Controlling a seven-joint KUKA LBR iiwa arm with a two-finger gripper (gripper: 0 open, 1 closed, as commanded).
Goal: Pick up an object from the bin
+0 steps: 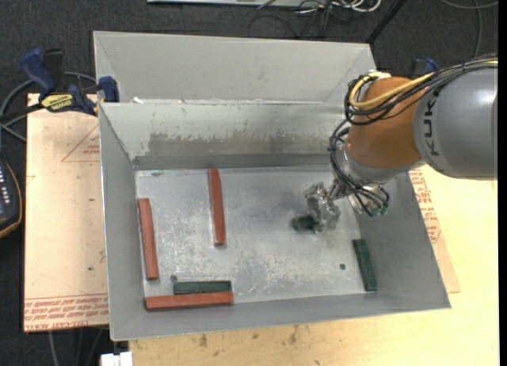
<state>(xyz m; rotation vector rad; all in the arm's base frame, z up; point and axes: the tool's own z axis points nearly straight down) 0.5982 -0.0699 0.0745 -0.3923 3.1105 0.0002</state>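
Lump (303,223), small and dark, on the bin (238,131) floor. Kind and shape not readable; it merges with the shadow under the gripper (321,212). Gripper sits just up-right of the lump, touching or a hair apart; cannot tell which. Gripper released or clenched: cannot tell, since metal parts and cables (360,196) run together there. Orange cover (380,131) and grey arm (467,123) overhang the floor up-right of the lump and hide the bin's corner on that side. Arm is cut off at the frame edge.

Others, all lying flat:
- Near green bar (364,264), dark, down-right of the lump, close along the side wall, apart from the lump.
- Mid red bar (216,207), well left of the lump, running front to back.
- Left red bar (147,239), further left still, roughly parallel to the mid one, by the opposite wall.
- Front red bar (188,300), far down-left of the lump, along the front wall.
- Far green bar (202,286), just behind the front red bar, side by side with it, touching or nearly so.

Room: bare floor round the lump, left as far as the mid red bar and down to the front wall. Nearest edge is the side wall to its right, with the near green bar further down along it. Arm and cover crowd the side above and right of the lump.
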